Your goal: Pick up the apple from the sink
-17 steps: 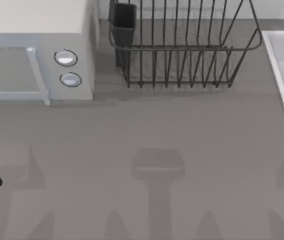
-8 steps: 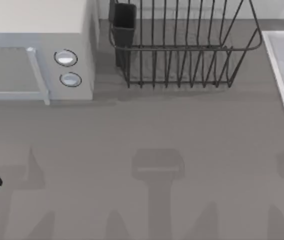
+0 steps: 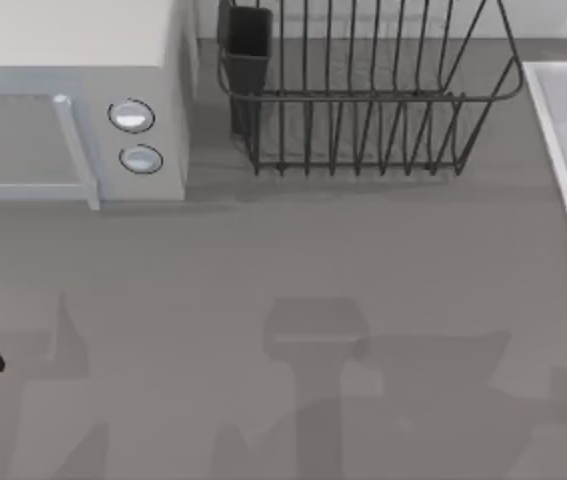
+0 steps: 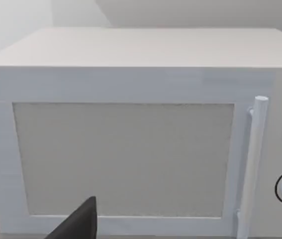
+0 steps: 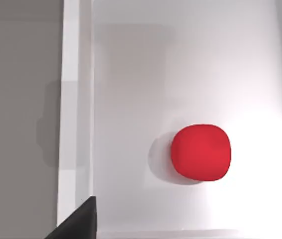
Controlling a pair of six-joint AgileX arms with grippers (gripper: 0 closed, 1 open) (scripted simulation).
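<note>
Inside sink [image 5: 76, 99], apple [image 5: 201, 152] lies untouched; right jaws' opening unclear, probably holding nothing.

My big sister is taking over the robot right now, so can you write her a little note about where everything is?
Left arm: parked at the table's left edge, facing the microwave.
Right arm: looking down into the sink; nothing gripped.
The apple lies on the sink floor, apart from the walls, untouched.
Done: the right arm is over the sink.
Left: lower onto the apple, close on it, lift it out.
</note>
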